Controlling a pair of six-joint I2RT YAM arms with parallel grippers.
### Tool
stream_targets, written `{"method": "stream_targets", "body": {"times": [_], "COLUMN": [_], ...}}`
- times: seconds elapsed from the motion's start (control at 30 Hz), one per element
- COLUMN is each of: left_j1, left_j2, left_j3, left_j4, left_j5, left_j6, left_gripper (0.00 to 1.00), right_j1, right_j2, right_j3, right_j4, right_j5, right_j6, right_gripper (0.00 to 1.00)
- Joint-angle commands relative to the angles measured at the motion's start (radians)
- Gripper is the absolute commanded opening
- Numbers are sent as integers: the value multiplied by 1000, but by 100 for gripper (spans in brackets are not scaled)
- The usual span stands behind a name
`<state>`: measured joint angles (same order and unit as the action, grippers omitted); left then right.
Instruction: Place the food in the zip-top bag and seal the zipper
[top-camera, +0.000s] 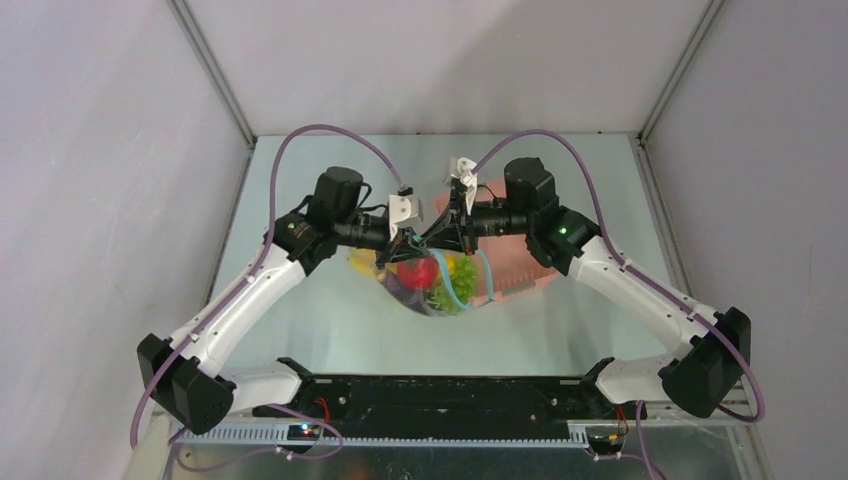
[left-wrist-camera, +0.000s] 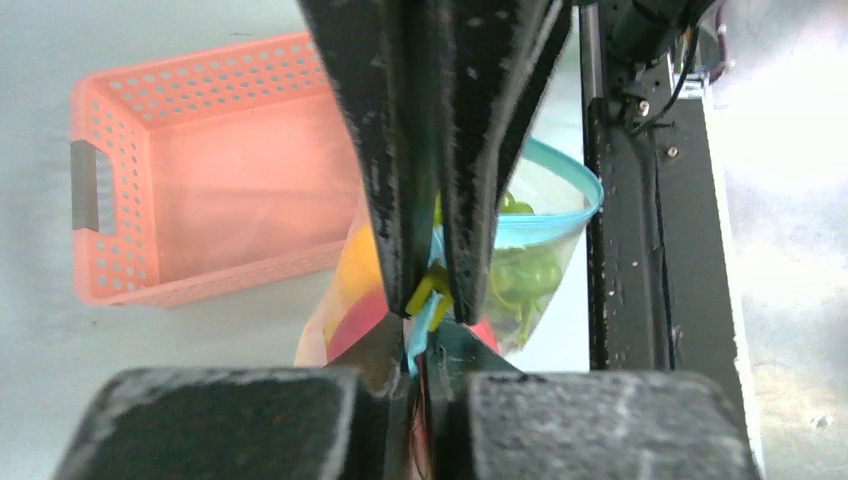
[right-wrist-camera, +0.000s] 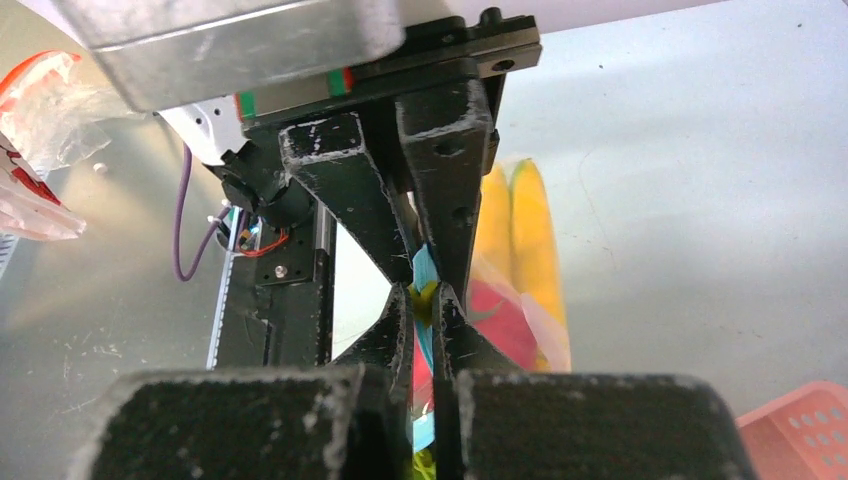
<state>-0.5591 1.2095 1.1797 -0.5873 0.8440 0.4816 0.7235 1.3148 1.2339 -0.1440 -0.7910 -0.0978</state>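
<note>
The clear zip-top bag (top-camera: 430, 290) hangs between both grippers above the table, with food inside: a red fruit (top-camera: 417, 272), green grapes (top-camera: 463, 275) and a yellow banana (top-camera: 362, 262). My left gripper (top-camera: 408, 243) and right gripper (top-camera: 440, 235) meet tip to tip at the bag's top. In the left wrist view the left gripper (left-wrist-camera: 430, 335) is shut on the blue zipper (left-wrist-camera: 560, 205), next to a small yellow tab (left-wrist-camera: 428, 290). In the right wrist view the right gripper (right-wrist-camera: 424, 295) pinches the same zipper (right-wrist-camera: 424, 265). The banana (right-wrist-camera: 525, 230) and red fruit (right-wrist-camera: 500, 325) show through the plastic.
The pink basket (top-camera: 520, 265) lies on the table behind and right of the bag, and looks empty in the left wrist view (left-wrist-camera: 200, 200). The black base rail (top-camera: 440, 395) runs along the near edge. Crumpled clear plastic (right-wrist-camera: 40, 100) lies off to one side.
</note>
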Motion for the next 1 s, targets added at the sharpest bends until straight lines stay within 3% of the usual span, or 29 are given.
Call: {"method": "stream_targets", "body": {"times": [0.0, 0.3, 0.67, 0.97], "left_j1": [-1, -2, -2, -1], "left_j2": [-37, -181, -155, -168], "left_j3": [-27, -169, -139, -157], "left_j4": [58, 300, 325, 343], "left_j5": [43, -63, -148, -218], "left_j6": [18, -158, -291, -308], "left_gripper": [1, 0, 0, 0], "right_j1": [-10, -38, 4, -8], "right_j2": [-10, -2, 53, 61], "right_j3": [13, 13, 13, 12], "right_j4": [84, -116, -57, -137], "right_j5": [-32, 99, 98, 164], "right_j6": [20, -71, -23, -3], "right_gripper": [0, 0, 0, 0]}}
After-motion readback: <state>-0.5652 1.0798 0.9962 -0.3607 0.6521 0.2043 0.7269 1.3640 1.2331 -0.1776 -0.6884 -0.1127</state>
